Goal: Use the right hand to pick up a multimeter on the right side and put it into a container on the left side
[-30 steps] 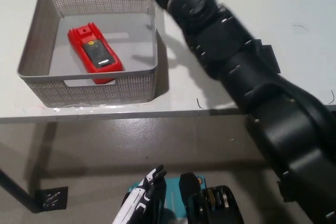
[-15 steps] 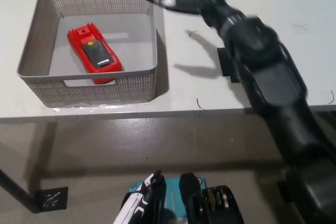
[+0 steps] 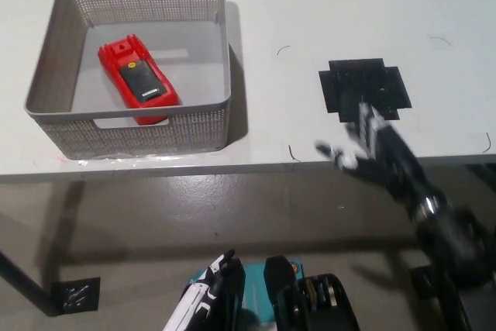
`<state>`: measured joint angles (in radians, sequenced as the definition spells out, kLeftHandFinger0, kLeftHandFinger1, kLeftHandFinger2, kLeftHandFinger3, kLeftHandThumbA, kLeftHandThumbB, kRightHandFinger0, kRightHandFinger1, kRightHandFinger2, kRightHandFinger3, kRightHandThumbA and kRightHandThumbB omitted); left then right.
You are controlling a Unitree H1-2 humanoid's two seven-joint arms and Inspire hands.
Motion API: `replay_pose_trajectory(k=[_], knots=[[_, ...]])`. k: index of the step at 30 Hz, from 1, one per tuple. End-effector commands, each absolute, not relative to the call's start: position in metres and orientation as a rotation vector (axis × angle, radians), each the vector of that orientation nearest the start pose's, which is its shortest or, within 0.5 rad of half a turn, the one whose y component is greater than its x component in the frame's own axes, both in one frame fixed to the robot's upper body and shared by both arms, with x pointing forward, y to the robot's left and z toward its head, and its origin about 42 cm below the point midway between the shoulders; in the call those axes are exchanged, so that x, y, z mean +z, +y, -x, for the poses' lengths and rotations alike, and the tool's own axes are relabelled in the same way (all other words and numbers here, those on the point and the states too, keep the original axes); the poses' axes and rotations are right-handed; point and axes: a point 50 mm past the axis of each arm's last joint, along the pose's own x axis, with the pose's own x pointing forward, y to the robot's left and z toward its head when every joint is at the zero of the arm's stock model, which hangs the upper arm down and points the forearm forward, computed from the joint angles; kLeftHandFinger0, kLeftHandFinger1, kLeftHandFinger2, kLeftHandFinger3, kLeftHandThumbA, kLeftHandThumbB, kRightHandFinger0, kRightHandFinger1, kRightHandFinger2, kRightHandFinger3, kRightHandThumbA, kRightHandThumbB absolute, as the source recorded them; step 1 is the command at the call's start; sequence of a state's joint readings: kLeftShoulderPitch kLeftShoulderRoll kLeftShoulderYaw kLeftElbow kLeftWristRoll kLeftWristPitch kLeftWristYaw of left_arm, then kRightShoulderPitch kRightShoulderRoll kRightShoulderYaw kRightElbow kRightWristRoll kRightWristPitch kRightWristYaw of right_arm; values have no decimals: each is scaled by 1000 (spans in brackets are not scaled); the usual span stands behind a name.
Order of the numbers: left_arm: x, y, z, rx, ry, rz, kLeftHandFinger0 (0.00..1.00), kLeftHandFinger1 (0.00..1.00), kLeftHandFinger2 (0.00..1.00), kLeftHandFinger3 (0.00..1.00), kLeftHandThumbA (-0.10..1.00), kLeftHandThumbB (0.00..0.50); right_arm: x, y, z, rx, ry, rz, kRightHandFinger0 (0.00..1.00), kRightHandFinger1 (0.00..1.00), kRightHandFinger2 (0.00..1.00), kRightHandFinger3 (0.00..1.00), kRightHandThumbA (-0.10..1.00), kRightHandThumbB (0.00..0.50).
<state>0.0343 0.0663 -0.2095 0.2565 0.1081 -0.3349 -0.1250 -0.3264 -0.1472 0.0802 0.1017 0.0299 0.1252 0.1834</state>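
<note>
Inside the grey perforated plastic container [image 3: 132, 125] at the table's left lies the red multimeter with a black face and a small yellow dot [image 3: 138, 79], flat on the container floor, set diagonally, its lower end close to the front wall. Judged as placed: resting free, touched by nothing, so the drop-off looks done. Handle slot in the far wall visible and unobstructed.

Over at the right, near the front edge of the white table [image 3: 325, 5], hangs the black right hand [image 3: 364, 145], well apart from the container, fingers spread and holding nothing — released, though somewhat blurred. Forearm trailing down toward the lower right, off the table edge, which suggests a pull-back toward rest rather than another reach.

Just beyond that hand sits a black cross-shaped flat mark [image 3: 364, 87] on the tabletop, probably where the multimeter started; bare now. A few thin dark scratches or threads scattered on the surface nearby, too small to identify.

Low at bottom left of centre, the white left hand [image 3: 205, 304] rests below table level, only partly in view; open or closed cannot be told.

Nothing between hand and container.
</note>
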Motion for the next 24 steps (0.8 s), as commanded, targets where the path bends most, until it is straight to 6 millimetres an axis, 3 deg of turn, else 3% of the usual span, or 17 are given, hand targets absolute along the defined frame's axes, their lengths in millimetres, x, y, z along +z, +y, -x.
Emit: replay_pose_trajectory(k=[1,9,11,12,13,14,16,21,24], knots=[[66,188,-279,-270,-135,-120,1000,1000,1000,1000,1000,455,279,-218,-253,398,-683,144,1000,1000,1000,1000,1000,433],[65,184,-281,-269,-156,-125,1000,1000,1000,1000,1000,424,248,-213,-247,426,-615,119,1000,1000,1000,1000,1000,407],[64,185,-279,-263,-151,-117,1000,1000,1000,1000,1000,430,226,-214,-243,425,-531,95,1000,1000,1000,1000,1000,430],[64,186,-280,-261,-154,-120,1000,1000,1000,1000,1000,423,219,-214,-244,422,-503,89,1000,1000,1000,1000,1000,430],[65,189,-281,-258,-150,-124,1000,1000,1000,1000,1000,427,200,-213,-244,414,-437,95,1000,1000,1000,1000,1000,409],[65,189,-281,-256,-148,-124,1000,1000,1000,1000,1000,432,194,-213,-244,409,-419,105,1000,1000,1000,1000,1000,432],[65,189,-281,-253,-142,-114,1000,1000,1000,1000,1000,441,167,-217,-246,388,-353,152,1000,1000,1000,1000,1000,425],[62,190,-280,-259,-141,-110,1000,1000,1000,1000,1000,444,111,-239,-249,353,-164,157,1000,1000,1000,1000,1000,459],[60,187,-279,-261,-134,-111,1000,1000,1000,1000,1000,439,89,-253,-250,321,-97,99,1000,1000,1000,1000,1000,438]])
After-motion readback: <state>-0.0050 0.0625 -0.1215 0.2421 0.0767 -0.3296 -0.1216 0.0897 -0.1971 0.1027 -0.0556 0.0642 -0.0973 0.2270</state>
